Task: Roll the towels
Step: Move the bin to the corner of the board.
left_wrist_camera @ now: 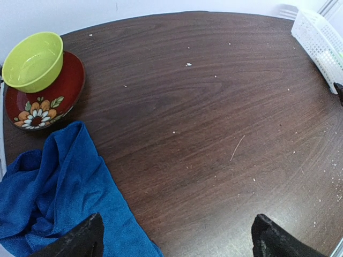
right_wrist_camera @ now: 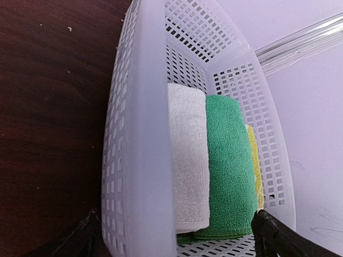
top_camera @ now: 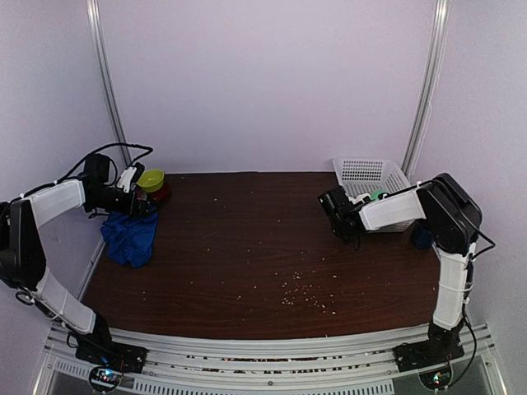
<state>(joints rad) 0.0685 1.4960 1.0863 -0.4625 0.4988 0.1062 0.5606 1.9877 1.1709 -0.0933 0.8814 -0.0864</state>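
The crumpled royal-blue cloth towel (left_wrist_camera: 53, 198) lies in a heap at the left edge of the dark brown wooden surface (left_wrist_camera: 214, 107). The left tool (left_wrist_camera: 176, 235) hangs over its inner edge with both fingers spread wide and nothing between them. In the left wrist view the cloth runs under the left-hand finger and outward from it, so the towel lies down and to the left of the tool, not straight beneath it. Bunched as it is, it shows no clear long axis, and I judge it must be spread flat before any rolling can start. Just beyond it a lime-green plastic bowl (left_wrist_camera: 32, 60) rests on a red flowered plate (left_wrist_camera: 48, 101), close enough to crowd that spread. The cream-white folded terry towel (right_wrist_camera: 187, 160) lies in the white plastic mesh basket (right_wrist_camera: 134, 134) at the far right, against the wall nearest the right tool (right_wrist_camera: 177, 230). It touches a green terry towel (right_wrist_camera: 230, 166), a yellow cloth (right_wrist_camera: 256, 171) lies beyond that, and its long axis runs along the basket's length. That tool is released too, one finger showing on the surface side of the wall and one on the basket side, holding nothing. Each arm is thus nearer one towel: left to blue, right to white
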